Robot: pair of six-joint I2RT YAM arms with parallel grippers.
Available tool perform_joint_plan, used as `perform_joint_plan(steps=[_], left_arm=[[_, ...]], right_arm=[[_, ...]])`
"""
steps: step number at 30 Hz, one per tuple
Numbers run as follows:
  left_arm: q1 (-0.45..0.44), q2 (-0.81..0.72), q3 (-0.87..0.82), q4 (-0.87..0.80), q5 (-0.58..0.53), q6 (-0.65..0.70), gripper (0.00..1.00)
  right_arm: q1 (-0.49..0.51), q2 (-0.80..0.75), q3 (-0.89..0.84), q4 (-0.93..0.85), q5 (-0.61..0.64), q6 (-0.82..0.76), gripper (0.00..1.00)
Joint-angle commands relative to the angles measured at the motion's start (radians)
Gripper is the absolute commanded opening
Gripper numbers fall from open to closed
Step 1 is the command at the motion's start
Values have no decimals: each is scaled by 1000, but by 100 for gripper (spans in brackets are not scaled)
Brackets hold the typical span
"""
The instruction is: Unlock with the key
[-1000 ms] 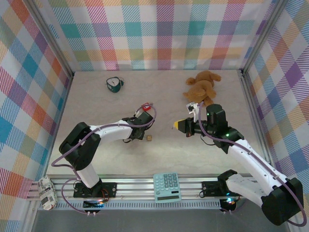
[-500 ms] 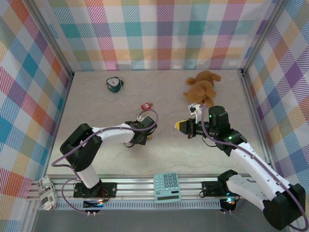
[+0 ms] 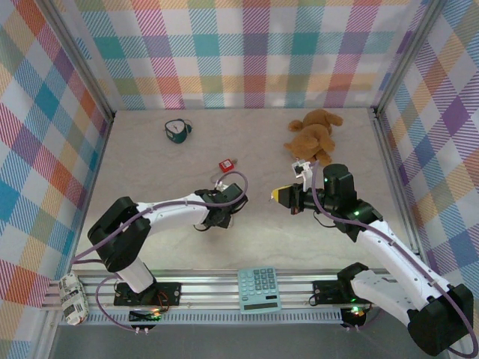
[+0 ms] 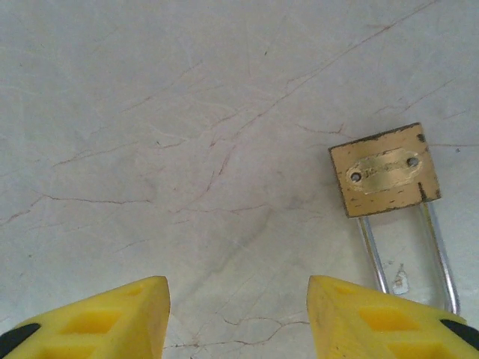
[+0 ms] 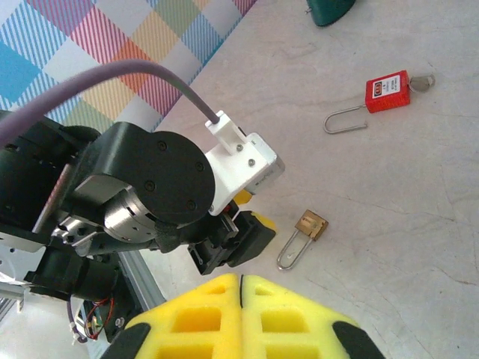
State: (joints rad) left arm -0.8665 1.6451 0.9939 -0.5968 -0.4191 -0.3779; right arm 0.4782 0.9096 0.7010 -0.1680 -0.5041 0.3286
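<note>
Pale marbled tabletop (image 3: 150, 179) runs out to plaid walls (image 3: 247, 52), and around the brass padlock (image 4: 385, 178) most of it is bare. There is open surface to its left, to its right and on its far side. The one exception is its shackle end, where the left gripper (image 4: 237, 314) stands. The red padlock (image 5: 388, 91) lies flat, beyond the brass padlock and apart from it. A grey piece that looks like a key (image 5: 423, 82) sticks out of the body opposite its shackle. A teddy bear (image 3: 314, 133) sits far off to the brass padlock's right and beyond, and a small green object (image 3: 177, 131) lies far to its left and beyond. A calculator (image 3: 259, 288) rests on the rail on its near side. From above, the brass padlock is hard to make out under the left wrist. In the left wrist view the shackle's bend is hidden behind the right-hand finger, so I cannot tell whether a finger touches it. The left arm stretches low, elbow bent, wrist turned down over the brass padlock, with the fingers apart and nothing between them. The right gripper (image 5: 239, 295) hangs raised to the brass padlock's right, pointing toward it — pads pressed together, a small thin key sticking out from between them.
</note>
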Motion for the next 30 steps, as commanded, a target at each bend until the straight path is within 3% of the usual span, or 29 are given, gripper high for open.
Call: perform_joint_plan(steps=[1,12,21,30], left_arm=[[-4,40,115,-111,21,-1,52],[36,162,311,-289,327,-75,55],[101,291,434,-421,380,-92,53],[104,303,438,-355,443,-132,52]], right_arm=[[6,-16,-17,-9,19,-2,1],[5,-65,-58,-8,103,4,1],[5,-81,-71,7,103,1,0],[5,-82,-74,10,99,-3,1]])
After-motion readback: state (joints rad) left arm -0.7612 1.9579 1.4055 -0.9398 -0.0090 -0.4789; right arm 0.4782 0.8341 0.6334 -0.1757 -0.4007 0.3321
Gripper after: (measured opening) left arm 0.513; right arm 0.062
